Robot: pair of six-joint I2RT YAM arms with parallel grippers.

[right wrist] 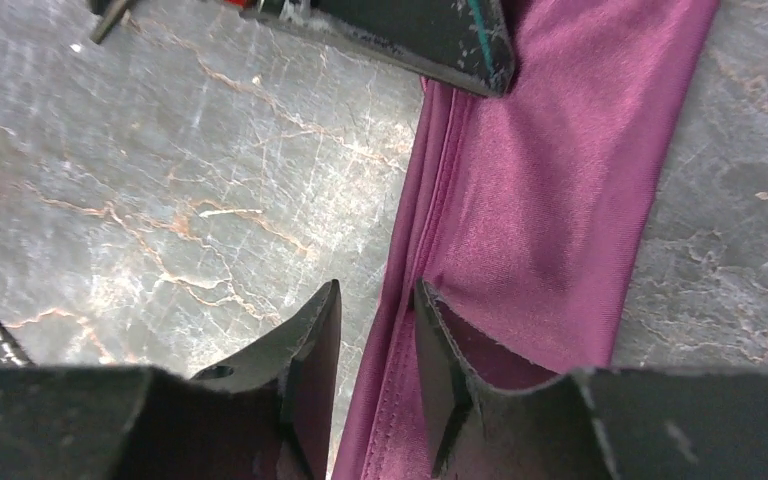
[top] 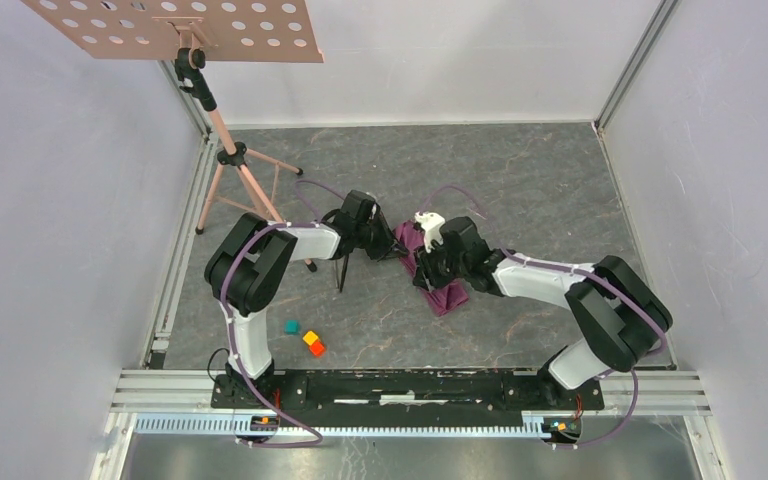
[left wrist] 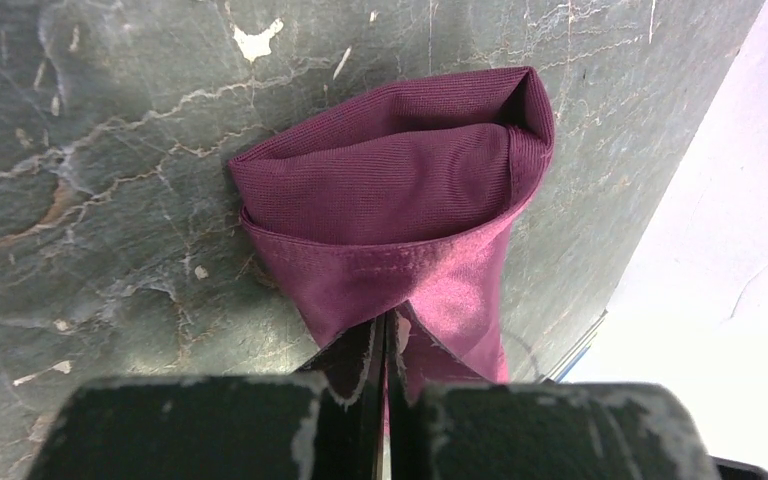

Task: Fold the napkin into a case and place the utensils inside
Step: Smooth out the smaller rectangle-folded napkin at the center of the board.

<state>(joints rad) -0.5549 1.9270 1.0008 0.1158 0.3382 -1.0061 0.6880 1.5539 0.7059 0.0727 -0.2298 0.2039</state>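
Note:
The plum-purple napkin (top: 444, 290) lies folded into a narrow strip on the grey table, between my two grippers. My left gripper (top: 388, 248) is shut on the napkin's left edge, toward its far end, and the cloth bulges into an open pouch beyond the fingertips (left wrist: 388, 320). My right gripper (top: 428, 268) is open, its fingers straddling the napkin's hemmed long edge (right wrist: 520, 190) with the gripper (right wrist: 378, 295) low over it. Two slim dark utensils (top: 343, 270) lie just left of the napkin, below the left wrist.
Teal (top: 291, 326), yellow (top: 310, 338) and orange (top: 317, 349) blocks sit near the front left. A pink tripod stand (top: 232, 160) with a perforated board stands at the back left. White walls enclose the table on three sides.

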